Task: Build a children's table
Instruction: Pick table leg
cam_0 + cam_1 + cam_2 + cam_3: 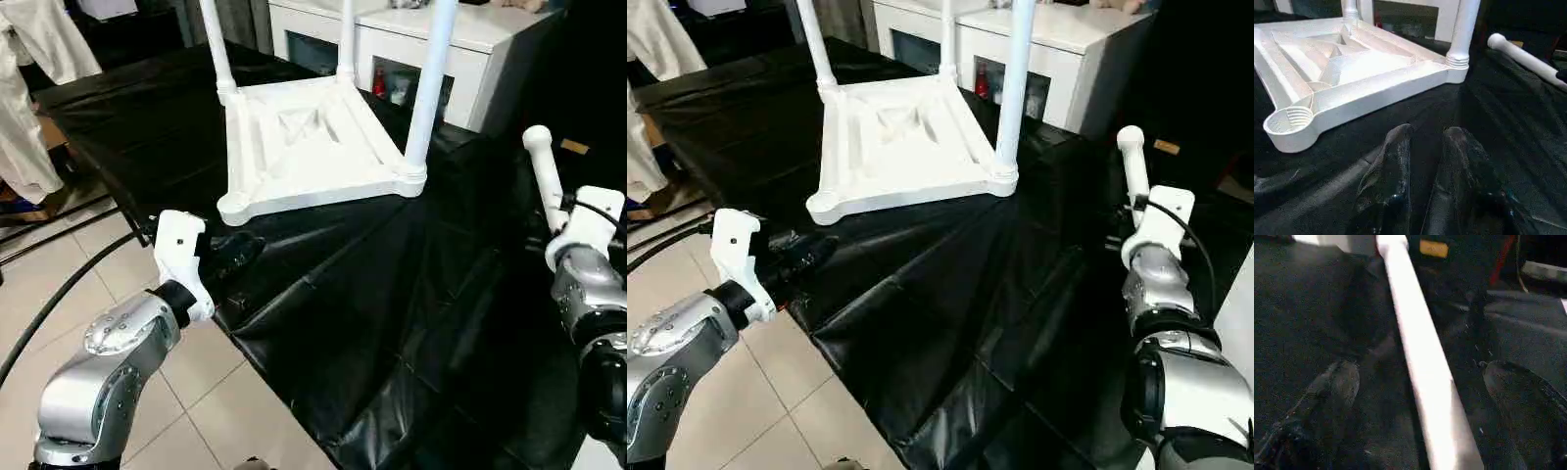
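Note:
The white tabletop (304,147) lies underside up on the black-draped bench. Three white legs (431,88) stand upright in its corner sockets. The near-left socket (1290,122) is bare and shows its thread. My left gripper (1425,134) hovers low over the cloth just in front of that socket, its two black fingers a narrow gap apart with nothing between them. A loose fourth leg (542,166) lies at the right. My right gripper (1422,374) stands wide open astride this leg (1420,347), with room on both sides of it.
A white cabinet (470,49) with dark doors stands behind the bench. The bench's near-left edge (211,328) drops to tiled floor with a black cable (59,294). White clothing (24,98) hangs at the far left. The black cloth is creased between the grippers.

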Motion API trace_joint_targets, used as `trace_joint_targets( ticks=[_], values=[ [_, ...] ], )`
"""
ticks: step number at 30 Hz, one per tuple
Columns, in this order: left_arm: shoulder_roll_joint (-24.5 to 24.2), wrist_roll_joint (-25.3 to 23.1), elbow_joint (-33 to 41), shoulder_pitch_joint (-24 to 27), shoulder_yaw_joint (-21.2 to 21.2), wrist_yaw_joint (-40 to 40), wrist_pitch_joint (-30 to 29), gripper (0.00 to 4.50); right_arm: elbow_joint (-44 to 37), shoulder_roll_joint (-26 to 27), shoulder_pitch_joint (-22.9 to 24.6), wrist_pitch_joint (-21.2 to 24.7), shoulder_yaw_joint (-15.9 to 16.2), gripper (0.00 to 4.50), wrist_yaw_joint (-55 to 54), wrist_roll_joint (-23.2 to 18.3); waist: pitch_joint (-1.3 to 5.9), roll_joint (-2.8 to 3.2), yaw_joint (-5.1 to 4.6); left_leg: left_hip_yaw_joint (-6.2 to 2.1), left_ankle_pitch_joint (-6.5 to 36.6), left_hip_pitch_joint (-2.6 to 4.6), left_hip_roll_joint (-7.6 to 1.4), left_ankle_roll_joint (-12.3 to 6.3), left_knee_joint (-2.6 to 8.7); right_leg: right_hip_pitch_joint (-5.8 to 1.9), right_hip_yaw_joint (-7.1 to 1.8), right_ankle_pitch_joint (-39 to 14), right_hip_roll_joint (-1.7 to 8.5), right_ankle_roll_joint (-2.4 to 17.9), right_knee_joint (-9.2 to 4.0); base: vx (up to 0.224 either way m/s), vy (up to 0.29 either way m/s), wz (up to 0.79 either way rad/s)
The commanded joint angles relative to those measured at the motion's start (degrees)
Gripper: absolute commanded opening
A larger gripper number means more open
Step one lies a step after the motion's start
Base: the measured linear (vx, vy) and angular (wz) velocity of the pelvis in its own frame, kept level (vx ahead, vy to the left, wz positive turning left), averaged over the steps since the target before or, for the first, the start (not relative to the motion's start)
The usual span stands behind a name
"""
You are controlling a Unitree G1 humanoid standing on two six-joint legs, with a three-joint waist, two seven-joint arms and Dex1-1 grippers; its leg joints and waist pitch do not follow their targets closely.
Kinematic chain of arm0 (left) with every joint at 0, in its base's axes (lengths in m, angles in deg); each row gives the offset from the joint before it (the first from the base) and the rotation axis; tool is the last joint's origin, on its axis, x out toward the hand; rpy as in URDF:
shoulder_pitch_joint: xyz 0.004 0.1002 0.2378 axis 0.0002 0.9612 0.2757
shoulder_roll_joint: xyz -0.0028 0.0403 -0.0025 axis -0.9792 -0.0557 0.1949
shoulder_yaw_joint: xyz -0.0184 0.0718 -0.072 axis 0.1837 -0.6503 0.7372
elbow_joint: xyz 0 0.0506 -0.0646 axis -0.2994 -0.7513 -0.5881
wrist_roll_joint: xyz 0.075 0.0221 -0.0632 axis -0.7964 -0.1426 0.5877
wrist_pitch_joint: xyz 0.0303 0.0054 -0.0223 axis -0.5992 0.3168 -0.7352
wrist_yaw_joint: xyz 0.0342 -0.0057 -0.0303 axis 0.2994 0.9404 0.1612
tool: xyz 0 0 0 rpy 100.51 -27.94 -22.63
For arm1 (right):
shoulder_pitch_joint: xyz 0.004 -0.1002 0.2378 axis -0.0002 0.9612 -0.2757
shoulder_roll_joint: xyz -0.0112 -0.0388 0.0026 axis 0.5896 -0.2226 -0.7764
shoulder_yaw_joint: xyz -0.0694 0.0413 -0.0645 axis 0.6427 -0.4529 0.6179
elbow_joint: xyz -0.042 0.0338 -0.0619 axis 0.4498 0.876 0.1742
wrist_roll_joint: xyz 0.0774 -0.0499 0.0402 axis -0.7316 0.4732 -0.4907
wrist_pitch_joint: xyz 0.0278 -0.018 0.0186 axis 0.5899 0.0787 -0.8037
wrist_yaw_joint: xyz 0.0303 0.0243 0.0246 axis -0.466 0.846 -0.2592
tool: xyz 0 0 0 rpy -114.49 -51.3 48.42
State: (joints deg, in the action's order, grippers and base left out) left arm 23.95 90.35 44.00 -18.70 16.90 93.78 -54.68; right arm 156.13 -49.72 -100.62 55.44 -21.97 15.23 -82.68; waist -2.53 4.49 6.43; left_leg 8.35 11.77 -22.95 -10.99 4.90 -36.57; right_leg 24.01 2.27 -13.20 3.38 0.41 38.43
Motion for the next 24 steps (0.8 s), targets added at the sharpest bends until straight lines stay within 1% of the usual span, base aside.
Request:
trace_joint_targets(
  ticks=[1,2,4,5,7,8,9,10,11,12,13,14,16,18,19,22,23,24],
  values=[
    [-1.10,1.04,0.84,-0.81,-0.42,1.15,-2.05,1.25,1.50,-1.01,-0.20,4.16,-1.60,4.47,-1.12,-0.87,3.74,-0.64,0.12,0.44,7.08,0.39,-0.26,-2.51,3.62,-3.13,-1.42,-0.31,2.41,12.17,-4.94,0.000,0.000,0.00],
    [-1.10,1.04,0.84,-0.81,-0.42,1.15,-2.05,1.25,1.50,-1.01,-0.20,4.16,-1.60,4.47,-1.12,-0.87,3.71,-0.65,0.11,0.49,7.19,0.34,-0.18,-2.57,3.60,-3.21,-1.42,-0.39,2.42,12.24,-4.96,0.000,0.000,0.00],
    [-2.22,3.46,2.53,-0.38,-1.42,3.97,-3.13,1.25,2.01,-0.90,0.00,6.45,-3.34,4.47,1.67,-2.67,3.75,-0.53,0.15,0.47,7.72,0.39,-0.33,-2.85,3.68,-3.23,-1.39,-0.89,2.61,12.45,-4.96,0.000,0.000,0.00],
    [-2.49,3.91,2.89,-0.26,-1.64,4.59,-3.26,1.25,2.08,-0.87,0.02,6.86,-3.56,4.47,2.17,-2.97,3.82,-0.49,0.20,0.43,7.65,0.38,-0.40,-2.90,3.71,-3.25,-1.39,-0.71,2.68,12.58,-4.92,0.000,0.000,0.00],
    [-3.51,4.98,4.01,0.18,-2.52,6.58,-3.58,1.25,2.27,-0.97,0.11,7.82,-3.87,4.20,3.71,-3.54,3.81,-0.55,0.16,0.42,6.73,0.26,-0.49,-3.27,3.69,-3.36,-1.36,1.27,2.64,13.17,-4.76,0.000,0.000,0.00],
    [-3.83,5.30,4.30,0.32,-2.82,7.26,-3.67,1.25,2.35,-1.05,0.14,8.15,-3.83,4.12,4.13,-3.55,3.80,-0.52,0.18,0.48,6.68,0.24,-0.46,-3.37,3.65,-3.32,-1.38,1.35,2.66,13.27,-4.78,0.000,0.000,0.00],
    [-4.31,5.84,4.80,0.56,-3.23,8.23,-3.93,1.25,2.41,-1.15,0.20,8.58,-3.75,4.12,4.80,-3.55,3.75,-0.53,0.13,0.54,6.73,0.25,-0.47,-3.48,3.65,-3.31,-1.39,1.08,2.67,13.47,-4.85,0.000,0.000,0.00],
    [-5.01,6.14,5.17,0.73,-3.77,9.19,-4.28,1.25,2.44,-1.34,0.25,9.64,-3.30,4.00,5.68,-3.23,3.70,-0.53,0.08,0.57,6.99,0.26,-0.48,-3.47,3.67,-3.35,-1.40,0.38,2.70,13.54,-4.93,0.000,0.000,0.00],
    [-5.45,6.02,5.14,0.81,-4.04,9.77,-4.07,1.25,2.45,-1.49,0.26,10.15,-2.92,3.87,6.08,-2.89,3.62,-0.36,0.06,0.57,7.39,0.35,-0.50,-3.31,3.71,-3.26,-1.37,-0.63,2.66,13.51,-5.04,0.000,0.000,0.00],
    [-5.70,5.88,5.04,0.84,-4.20,10.09,-3.87,1.25,2.45,-1.60,0.26,10.45,-2.67,3.75,6.29,-2.65,3.59,-0.42,-0.01,0.63,7.84,0.37,-0.49,-3.19,3.73,-3.25,-1.39,-1.16,2.67,13.47,-5.12,0.000,0.000,0.00],
    [-5.85,5.77,4.88,0.74,-4.27,10.27,-3.87,1.25,2.44,-1.74,0.24,10.98,-2.48,3.69,6.68,-2.31,3.47,-0.49,-0.04,0.66,8.82,0.52,-0.54,-2.82,3.83,-3.19,-1.40,-2.80,2.68,13.30,-5.30,0.000,0.000,0.00],
    [-5.97,5.51,4.59,0.61,-4.20,10.30,-3.73,1.25,2.44,-1.95,0.20,11.50,-2.25,3.69,7.08,-1.96,3.44,-0.43,-0.04,0.68,9.28,0.58,-0.55,-2.63,3.86,-3.16,-1.42,-3.59,2.71,13.26,-5.38,0.000,0.000,0.00],
    [-6.28,5.44,4.05,0.26,-3.98,10.20,-3.56,1.25,2.44,-2.37,0.06,12.75,-1.79,3.45,8.25,-1.21,3.36,-0.50,-0.12,0.65,9.94,0.56,-0.53,-1.98,3.96,-3.24,-1.45,-5.32,2.73,12.89,-5.54,0.000,0.000,0.00],
    [-6.34,5.38,3.78,0.08,-3.91,10.15,-3.41,1.25,2.47,-2.55,-0.03,13.31,-1.47,3.30,8.84,-0.91,3.32,-0.54,-0.16,0.63,10.17,0.57,-0.58,-1.77,4.04,-3.23,-1.46,-6.01,2.75,12.69,-5.59,0.000,0.000,0.00],
    [-6.51,5.17,3.26,-0.24,-3.75,10.06,-3.01,1.25,2.51,-2.91,-0.18,14.38,-0.68,3.24,9.83,-0.29,3.33,-0.76,-0.18,0.68,10.07,0.59,-0.55,-1.73,4.03,-3.24,-1.48,-6.24,2.74,12.58,-5.65,0.000,0.000,0.00],
    [-6.78,5.04,2.70,-0.57,-3.54,10.06,-2.40,1.25,2.46,-3.42,-0.40,15.43,-0.28,2.93,10.62,0.09,3.33,-0.73,-0.17,0.65,9.95,0.58,-0.56,-1.69,4.05,-3.20,-1.50,-6.89,2.79,12.40,-5.68,0.000,0.000,0.00],
    [-6.86,5.14,2.63,-0.68,-3.51,10.26,-2.33,1.25,2.46,-3.57,-0.53,15.77,-0.32,2.82,10.95,0.06,3.38,-0.88,-0.17,0.67,9.65,0.56,-0.59,-1.72,4.04,-3.23,-1.53,-6.67,2.84,12.39,-5.68,0.000,0.000,0.00],
    [-6.92,5.19,2.60,-0.73,-3.48,10.40,-2.30,1.25,2.45,-3.65,-0.61,16.07,-0.29,2.82,11.28,0.07,3.39,-0.83,-0.15,0.65,9.43,0.55,-0.59,-1.78,4.04,-3.24,-1.52,-6.43,2.82,12.44,-5.60,0.000,0.000,0.00]
  ],
)
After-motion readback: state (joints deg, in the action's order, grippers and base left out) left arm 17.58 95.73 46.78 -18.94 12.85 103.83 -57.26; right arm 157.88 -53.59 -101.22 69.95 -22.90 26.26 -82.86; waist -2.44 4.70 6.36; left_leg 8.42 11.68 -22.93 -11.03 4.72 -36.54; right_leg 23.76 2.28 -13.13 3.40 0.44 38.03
